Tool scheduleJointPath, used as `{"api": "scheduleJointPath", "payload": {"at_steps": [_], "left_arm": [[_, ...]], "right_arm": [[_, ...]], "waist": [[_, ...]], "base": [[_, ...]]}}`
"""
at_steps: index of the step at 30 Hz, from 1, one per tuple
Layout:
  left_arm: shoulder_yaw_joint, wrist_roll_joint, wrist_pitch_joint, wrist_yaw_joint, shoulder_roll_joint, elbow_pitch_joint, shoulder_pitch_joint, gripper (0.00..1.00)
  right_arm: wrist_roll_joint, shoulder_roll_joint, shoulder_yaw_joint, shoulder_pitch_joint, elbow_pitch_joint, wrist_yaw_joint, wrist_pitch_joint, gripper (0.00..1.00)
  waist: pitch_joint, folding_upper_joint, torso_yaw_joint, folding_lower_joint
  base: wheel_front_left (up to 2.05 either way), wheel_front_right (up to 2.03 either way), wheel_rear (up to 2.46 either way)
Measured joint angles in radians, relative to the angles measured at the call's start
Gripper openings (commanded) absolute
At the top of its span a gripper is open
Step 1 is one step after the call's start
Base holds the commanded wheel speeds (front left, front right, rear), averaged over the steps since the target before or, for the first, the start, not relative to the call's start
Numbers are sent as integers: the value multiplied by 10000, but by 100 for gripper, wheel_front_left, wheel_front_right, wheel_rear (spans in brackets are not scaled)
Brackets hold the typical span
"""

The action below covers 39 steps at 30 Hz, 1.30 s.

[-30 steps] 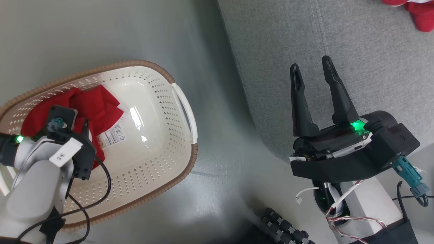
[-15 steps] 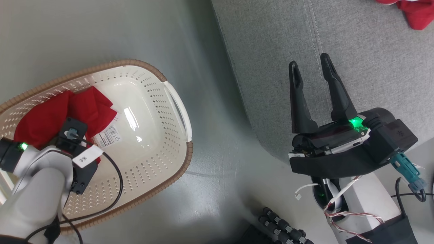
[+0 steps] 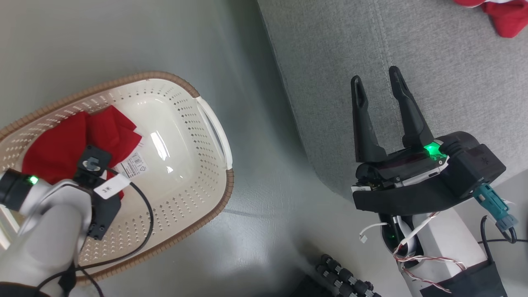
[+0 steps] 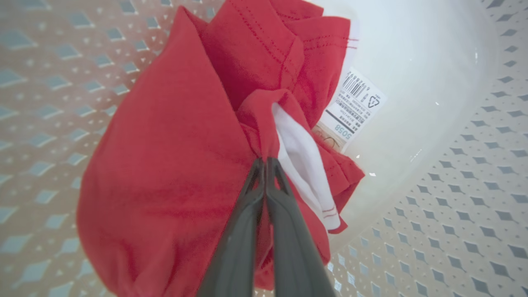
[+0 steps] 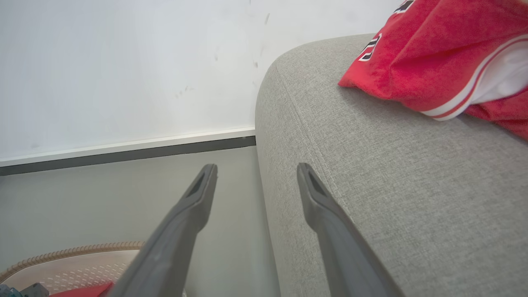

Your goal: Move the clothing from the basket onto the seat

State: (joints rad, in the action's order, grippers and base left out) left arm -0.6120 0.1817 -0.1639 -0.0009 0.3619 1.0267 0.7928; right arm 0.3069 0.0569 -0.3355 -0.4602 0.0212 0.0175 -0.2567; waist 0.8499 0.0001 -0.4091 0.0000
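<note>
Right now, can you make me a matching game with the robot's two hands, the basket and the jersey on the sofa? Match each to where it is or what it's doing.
1. left hand
2. right hand
3. basket
4. lettered jersey

A. lying on the grey seat
B. open, empty, at the seat's edge
C. standing on the floor
D. shut on the red garment

Pairs: 1-D, 2-B, 3-C, 4-A

A white sticker (image 4: 355,108) on the floor of the basket (image 4: 453,185) bears a barcode, a triangular recycling sign and the number 5058 (its finer print is too small to read). The dark lettering on the jersey (image 5: 412,62) is cut off and unreadable. The marks on a white tag (image 3: 110,186) on the left arm (image 3: 45,231) are blurred.
</note>
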Motion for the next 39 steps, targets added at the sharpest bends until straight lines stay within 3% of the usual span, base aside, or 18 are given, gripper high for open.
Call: {"api": "scheduleJointPath", "payload": {"at_steps": [10, 23, 39], "left_arm": [[-77, 94, 523, -339, -516, 224, -32, 0], [-56, 575, 2115, -763, -1388, 128, -466, 0], [376, 1463, 3958, -1143, -2445, -1012, -873, 0]], "right_arm": [[-56, -27, 159, -150, -299, -92, -2, 100], [-88, -35, 752, -216, -752, -268, -2, 100], [-150, 529, 1567, 481, -1356, -713, 0, 100]], "waist": [[-497, 0, 97, 0], [-1863, -1, 412, 0], [-4004, -1, 1708, -1]], "base": [[0, 0, 0], [0, 0, 0], [0, 0, 0]]}}
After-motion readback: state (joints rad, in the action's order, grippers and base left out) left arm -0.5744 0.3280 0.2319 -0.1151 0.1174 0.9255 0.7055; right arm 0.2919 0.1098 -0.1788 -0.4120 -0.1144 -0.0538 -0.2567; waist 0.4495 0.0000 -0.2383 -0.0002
